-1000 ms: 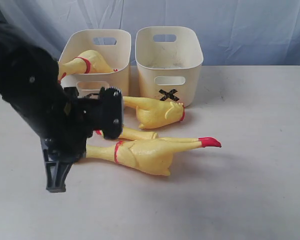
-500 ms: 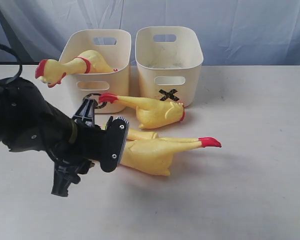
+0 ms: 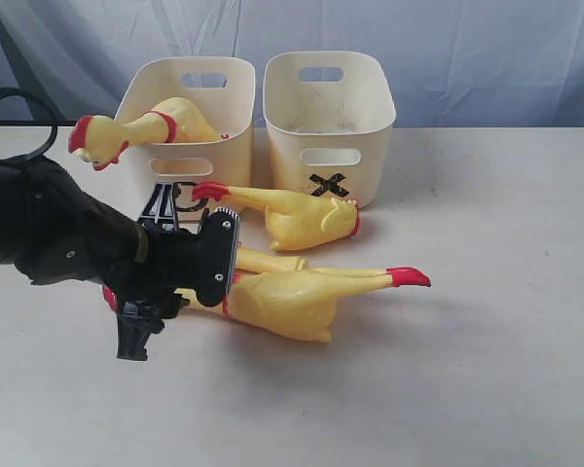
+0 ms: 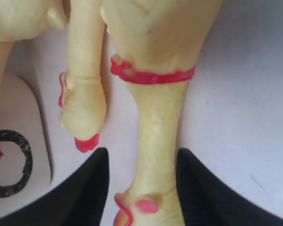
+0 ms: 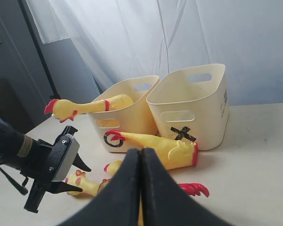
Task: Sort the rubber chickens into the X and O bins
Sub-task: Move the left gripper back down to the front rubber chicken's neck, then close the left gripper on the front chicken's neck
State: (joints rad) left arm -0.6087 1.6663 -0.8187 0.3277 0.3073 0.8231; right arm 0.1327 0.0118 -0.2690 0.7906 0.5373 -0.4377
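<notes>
Holding one chicken [image 3: 165, 122], O bin [image 3: 224, 146] beside X bin [image 3: 370, 161], left gripper [image 4: 142, 151] spread astride another chicken [image 3: 292, 297], right gripper [image 5: 141, 153] clenched

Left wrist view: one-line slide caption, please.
Open left end effector straddling the neck of a whole rubber chicken lying on the table.

Pale, matte counter [image 3: 487, 370] fills the foreground. Behind it hangs a creased blue-grey cloth [image 3: 467, 58], its folds dropping to the counter's back edge. At the cloth's side, a dark pole [image 5: 35, 52] stands against a grey wall [image 5: 4, 56].
</notes>
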